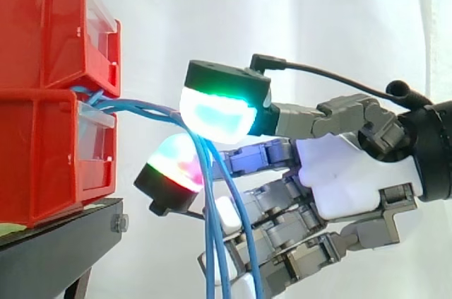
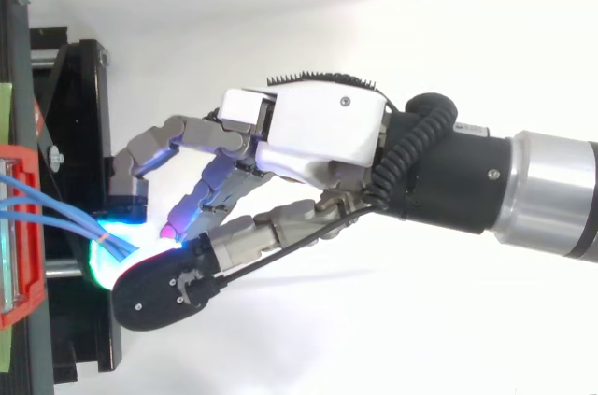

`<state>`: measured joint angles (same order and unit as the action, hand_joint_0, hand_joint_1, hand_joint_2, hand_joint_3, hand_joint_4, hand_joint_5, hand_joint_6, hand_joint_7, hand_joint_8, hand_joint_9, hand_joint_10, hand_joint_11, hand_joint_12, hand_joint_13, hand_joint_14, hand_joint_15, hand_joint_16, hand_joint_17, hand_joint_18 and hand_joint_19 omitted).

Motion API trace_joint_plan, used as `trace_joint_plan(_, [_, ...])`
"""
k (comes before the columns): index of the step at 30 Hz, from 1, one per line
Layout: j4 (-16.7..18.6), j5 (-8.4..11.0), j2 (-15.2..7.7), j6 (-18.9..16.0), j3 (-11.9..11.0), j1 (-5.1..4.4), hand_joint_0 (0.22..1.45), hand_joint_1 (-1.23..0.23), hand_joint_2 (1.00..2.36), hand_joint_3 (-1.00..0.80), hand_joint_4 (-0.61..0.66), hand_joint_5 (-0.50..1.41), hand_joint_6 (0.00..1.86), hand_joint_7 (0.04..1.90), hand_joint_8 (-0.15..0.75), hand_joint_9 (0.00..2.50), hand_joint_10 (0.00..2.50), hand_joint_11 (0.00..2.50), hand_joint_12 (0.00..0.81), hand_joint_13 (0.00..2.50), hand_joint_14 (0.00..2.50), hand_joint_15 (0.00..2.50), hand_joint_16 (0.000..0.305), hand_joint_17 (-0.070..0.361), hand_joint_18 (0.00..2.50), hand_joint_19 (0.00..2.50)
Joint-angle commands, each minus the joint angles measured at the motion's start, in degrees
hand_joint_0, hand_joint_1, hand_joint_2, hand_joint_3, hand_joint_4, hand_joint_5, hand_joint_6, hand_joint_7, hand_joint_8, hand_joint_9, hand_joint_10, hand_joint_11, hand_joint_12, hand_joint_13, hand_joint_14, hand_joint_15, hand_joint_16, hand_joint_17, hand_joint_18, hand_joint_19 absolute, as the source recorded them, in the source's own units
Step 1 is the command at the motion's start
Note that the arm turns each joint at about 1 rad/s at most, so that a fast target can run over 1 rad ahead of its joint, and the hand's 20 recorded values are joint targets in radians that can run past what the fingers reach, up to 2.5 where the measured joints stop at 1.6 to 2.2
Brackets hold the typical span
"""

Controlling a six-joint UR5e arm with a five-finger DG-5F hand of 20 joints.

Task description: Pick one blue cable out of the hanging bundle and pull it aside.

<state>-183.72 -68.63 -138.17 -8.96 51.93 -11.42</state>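
Curling round the blue cables, the hand comes in from the right edge of the side view, fingers pointing left toward the bins. Its top pad, glowing green and cyan, sits right over the spot where the cables bend from level to hanging. A lower pad, red and green, lies just below and left of that bend. The cables drop between these two pads and run down in front of the other fingers, which are bent inward. One of those fingers has a white pad just beside the strands. The hand is thus closed on the cables, with several strands together in its grasp. Whether one strand is parted from the rest I cannot tell. From above, the strands converge at the cyan glow among the pads, beside the dark back of the nearest fingertip.

Past the hand, the cables run level and leftward to the gap between two stacked red bins, the upper and the lower, and come out there. The bins rest on a black stand. A white curtain hangs behind everything.
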Motion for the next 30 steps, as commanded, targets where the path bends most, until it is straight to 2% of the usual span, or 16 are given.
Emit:
trace_joint_plan(1, [-1.37,-0.1,0.0,0.08,-1.13,0.35,0.6,-0.81,1.0,-0.5,-0.14,-0.11,0.92,0.93,0.2,1.02,0.02,0.74,0.261,0.88,0.02,0.58,0.04,0.09,0.67,0.49])
trace_joint_plan(3, [-1.64,-0.1,0.0,0.17,-1.31,0.35,0.57,-0.77,1.0,-0.5,-0.1,-0.1,0.91,0.98,0.212,1.07,0.03,0.74,0.269,0.9,0.02,0.58,0.042,0.094,0.69,0.5])
trace_joint_plan(9, [-1.55,-0.1,0.0,0.26,-1.31,0.35,0.52,-0.63,1.0,-0.5,-0.05,-0.09,0.9,0.99,0.239,1.14,0.03,0.72,0.287,0.93,0.02,0.57,0.046,0.103,0.74,0.51])
trace_joint_plan(14, [-1.55,-0.19,0.0,0.43,-1.31,0.35,0.53,-0.5,1.0,-0.47,-0.04,-0.09,0.89,0.97,0.238,1.14,0.02,0.72,0.292,0.93,0.02,0.58,0.046,0.104,0.73,0.53])
trace_joint_plan(16, [-1.55,-0.1,0.0,0.43,-1.31,0.44,0.57,-0.5,1.01,-0.41,-0.03,-0.09,0.89,1.0,0.239,1.14,0.02,0.72,0.285,0.93,0.02,0.59,0.045,0.101,0.72,0.55])
trace_joint_plan(23, [-1.55,-0.19,0.0,0.43,-1.31,0.35,0.58,-0.65,1.02,-0.15,-0.01,-0.13,0.93,0.87,0.255,1.04,0.02,0.72,0.315,0.92,0.02,0.56,0.051,0.114,0.75,0.5])
trace_joint_plan(24, [-1.64,-0.28,0.0,0.43,-1.31,0.44,0.6,-0.72,1.02,-0.11,0.0,-0.14,0.94,0.86,0.256,1.01,0.02,0.73,0.318,0.92,0.02,0.57,0.052,0.116,0.75,0.5])
trace_joint_plan(26, [-1.64,-0.63,0.0,0.35,-1.31,0.44,0.61,-0.74,1.02,-0.09,-0.03,-0.15,0.95,0.86,0.253,1.01,0.02,0.73,0.31,0.91,0.02,0.56,0.051,0.115,0.75,0.49])
trace_joint_plan(27, [-1.64,-0.72,0.0,0.35,-1.31,0.35,0.64,-0.76,1.02,-0.08,-0.1,-0.16,0.96,0.89,0.243,0.98,0.02,0.74,0.299,0.89,0.02,0.56,0.049,0.11,0.73,0.49])
trace_joint_plan(29, [-1.64,-0.89,0.0,0.35,-1.31,0.44,0.66,-0.77,1.02,-0.13,-0.14,-0.17,0.97,0.88,0.225,0.96,0.02,0.74,0.281,0.86,0.02,0.57,0.046,0.103,0.7,0.49])
trace_joint_plan(30, [-1.64,-0.89,0.0,0.35,-1.31,0.44,0.7,-0.79,1.02,-0.23,-0.16,-0.18,0.97,0.89,0.216,0.95,0.02,0.73,0.276,0.86,0.02,0.56,0.045,0.102,0.7,0.49])
